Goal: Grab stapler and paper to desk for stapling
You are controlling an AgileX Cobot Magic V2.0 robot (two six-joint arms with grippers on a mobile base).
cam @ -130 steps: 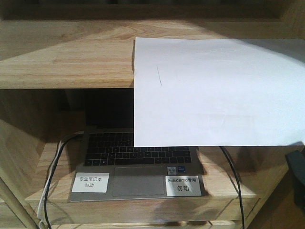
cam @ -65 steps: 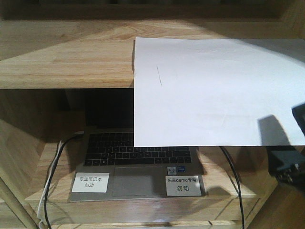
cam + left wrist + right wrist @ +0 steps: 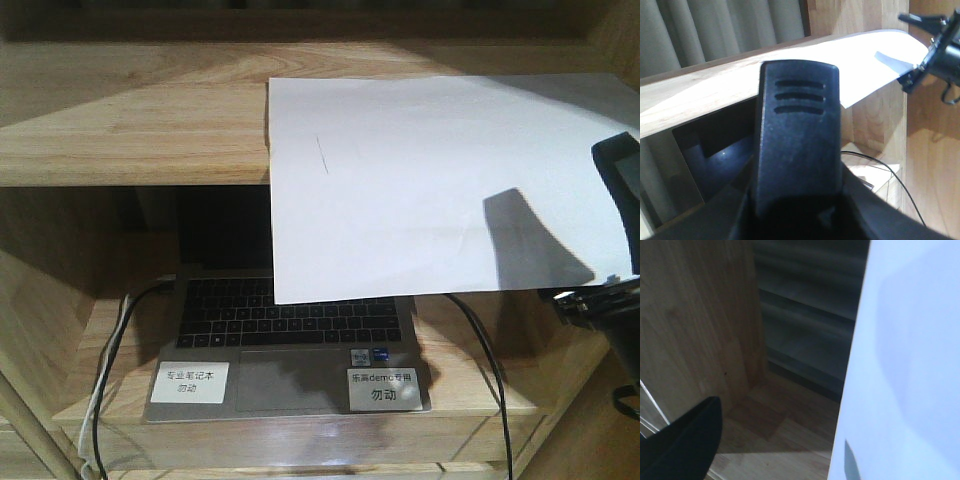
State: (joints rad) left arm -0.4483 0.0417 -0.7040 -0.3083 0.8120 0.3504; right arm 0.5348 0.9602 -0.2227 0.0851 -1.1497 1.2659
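Pale wooden shelf boards carry the paper, a plain white sheet (one faint short stroke toward 10 o'clock) overhanging the front edge above a laptop. At its 4 o'clock corner the right gripper reaches in from the side. It is spread, not pinching. There is also a black ribbed block, and I cannot tell the state of the left gripper.

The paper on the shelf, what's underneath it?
The paper lies on the wooden shelf; its front overhangs the open laptop below, covering much of the screen.
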